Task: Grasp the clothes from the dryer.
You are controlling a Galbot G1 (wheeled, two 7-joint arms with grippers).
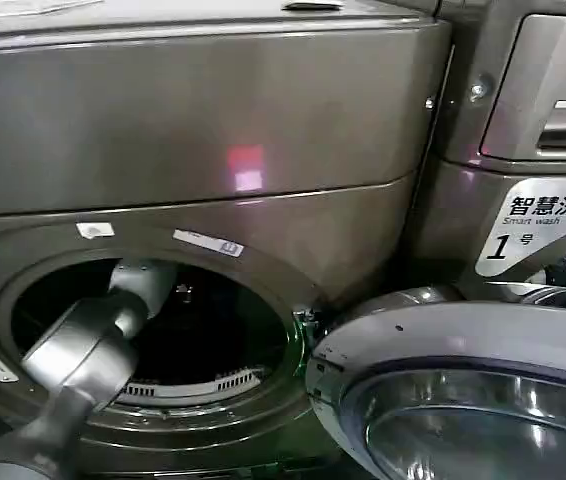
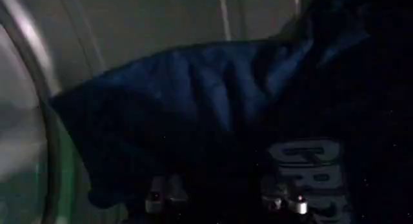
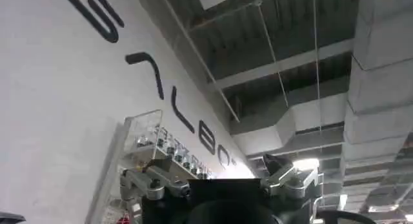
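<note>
Inside the dryer (image 1: 203, 160), just ahead of the spread, empty left gripper (image 2: 222, 203), lies the dark blue clothes (image 2: 193, 109), so the reach is in hand and next comes closing on a fold.

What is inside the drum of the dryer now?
Inside the dryer, the left arm reaches through the porthole. At the left gripper, dark blue clothes with pale lettering lie in the drum. Whatever lies beneath them is covered.

Dryer (image 1: 203, 120) in glossy brushed metal, door (image 1: 463, 400) of shiny glass; clothes (image 2: 193, 109) soft, matt cloth
</note>
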